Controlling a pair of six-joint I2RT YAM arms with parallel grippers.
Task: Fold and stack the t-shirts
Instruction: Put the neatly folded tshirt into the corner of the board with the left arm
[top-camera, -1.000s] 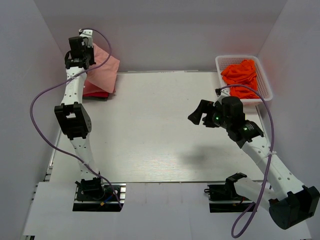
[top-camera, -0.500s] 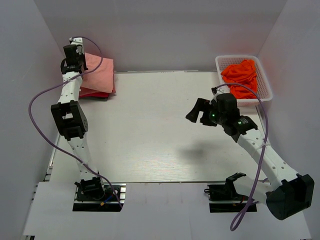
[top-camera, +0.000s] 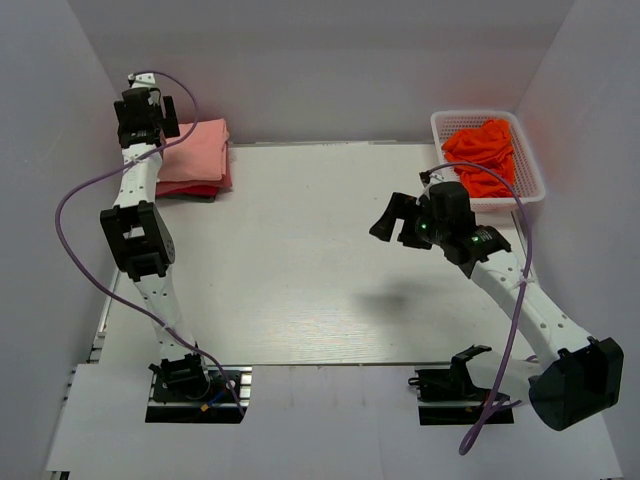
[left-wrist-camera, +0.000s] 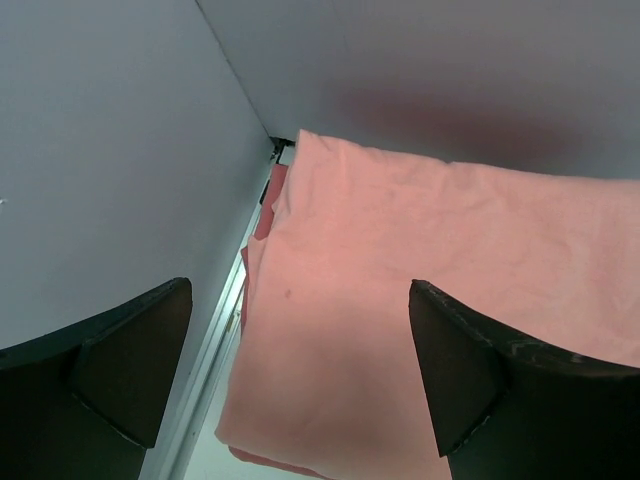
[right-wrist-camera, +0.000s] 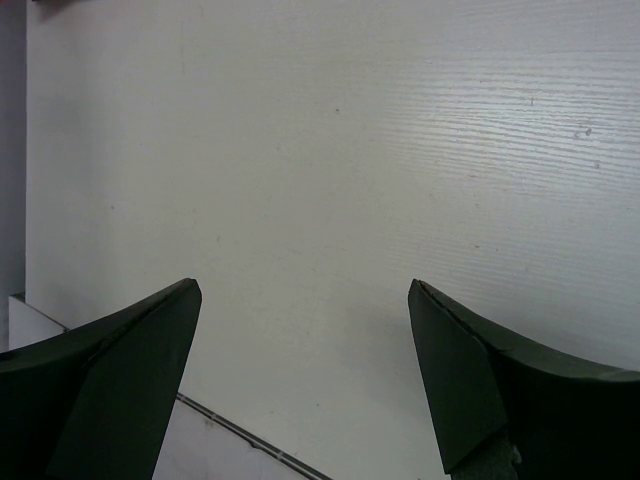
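Top external: folded stack at 10 o'clock, unfolded shirts waiting at 2 o'clock, both grippers empty.

My left gripper (top-camera: 150, 112) hangs over the far-left corner with its jaws spread wide. The salmon t-shirt (top-camera: 197, 150) lies flat just beside it toward 4 o'clock, on top of a deeper rose t-shirt (top-camera: 190, 188). My right gripper (top-camera: 392, 222) is also wide open over the bare table (top-camera: 300, 280), holding nothing. I judge the next pick turns on the folded stack. The white basket's crumpled orange-red shirts (top-camera: 480, 150) lie toward 1 o'clock from the right gripper, near it. The basket's long axis runs roughly 12 to 6. The right arm is clearly nearer, with the left well apart from it. I can read no brand, label or writing.
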